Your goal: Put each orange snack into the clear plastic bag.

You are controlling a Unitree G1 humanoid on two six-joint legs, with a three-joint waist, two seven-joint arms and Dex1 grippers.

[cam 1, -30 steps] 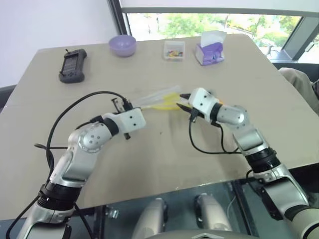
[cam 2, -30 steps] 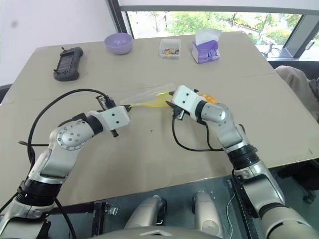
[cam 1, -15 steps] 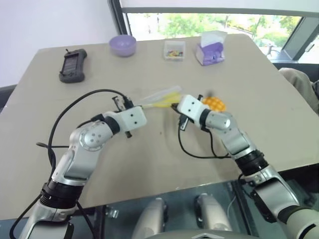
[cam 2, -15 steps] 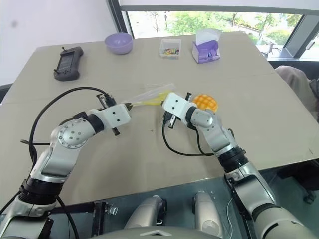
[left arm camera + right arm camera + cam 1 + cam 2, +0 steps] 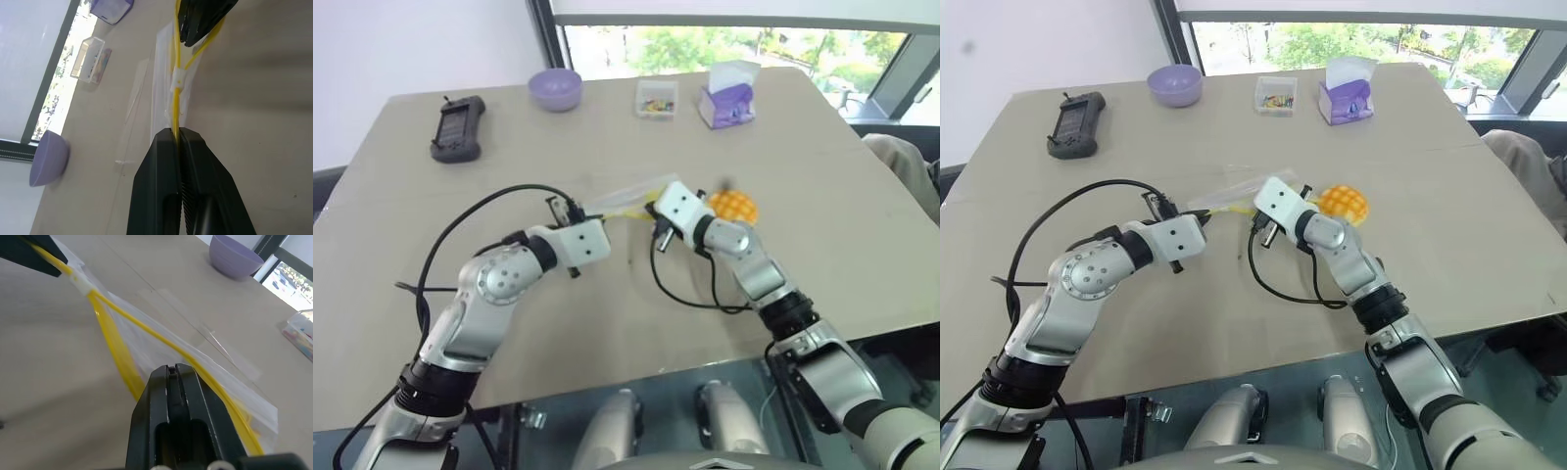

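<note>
Left end effector clamped on the clear plastic bag [image 5: 161, 333], right one closed in the bag's mouth; orange snack [image 5: 732, 206] beside it.

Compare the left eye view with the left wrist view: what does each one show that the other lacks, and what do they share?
Left eye view alone: the orange snack lying on the table beside the right arm, the black handset and the purple tissue box.
Left wrist view alone: the left gripper shut on the bag's yellow seal strip, seen close, with the white slider on it.
Both: the clear plastic bag, the right gripper shut between the bag's seal strips, the purple bowl and the candy box.
</note>
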